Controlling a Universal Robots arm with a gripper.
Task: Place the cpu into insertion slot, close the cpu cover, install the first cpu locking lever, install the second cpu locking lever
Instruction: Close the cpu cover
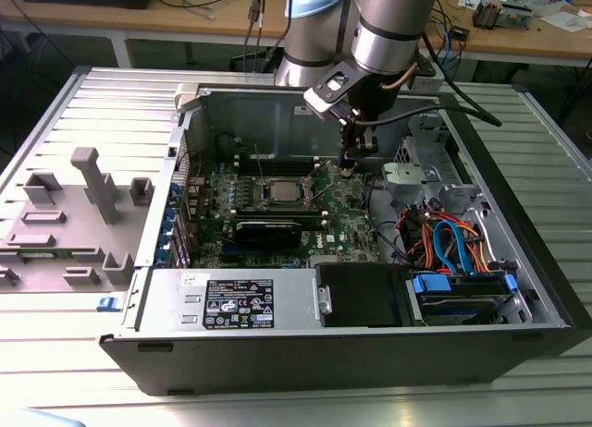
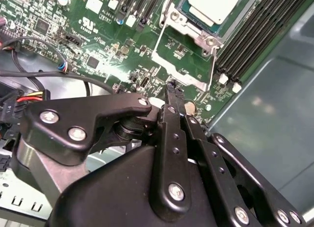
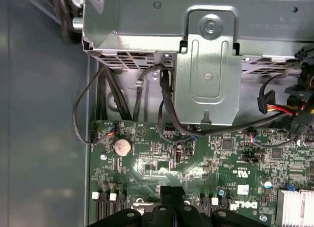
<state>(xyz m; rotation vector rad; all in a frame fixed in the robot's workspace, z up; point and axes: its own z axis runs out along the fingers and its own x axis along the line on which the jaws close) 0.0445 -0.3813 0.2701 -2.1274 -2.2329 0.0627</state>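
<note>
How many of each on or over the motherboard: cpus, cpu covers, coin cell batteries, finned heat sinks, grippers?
cpu: 1
cpu cover: 1
coin cell battery: 1
finned heat sink: 1
gripper: 1
Total: 5

Robotics lab or electronics workshop: an opened desktop computer case [image 1: 370,353] lies on a ribbed metal table [image 1: 92,99] directly below the arm's gripper [image 1: 347,168], its green motherboard [image 1: 350,225] and coloured cables [image 1: 453,244] exposed. Behind the gripper run wooden tables [image 1: 199,25] strewn with wires and small electronic parts. Well off to the gripper's side, at the exterior view's left, stands a grey moulded parts fixture [image 1: 88,201].
</note>
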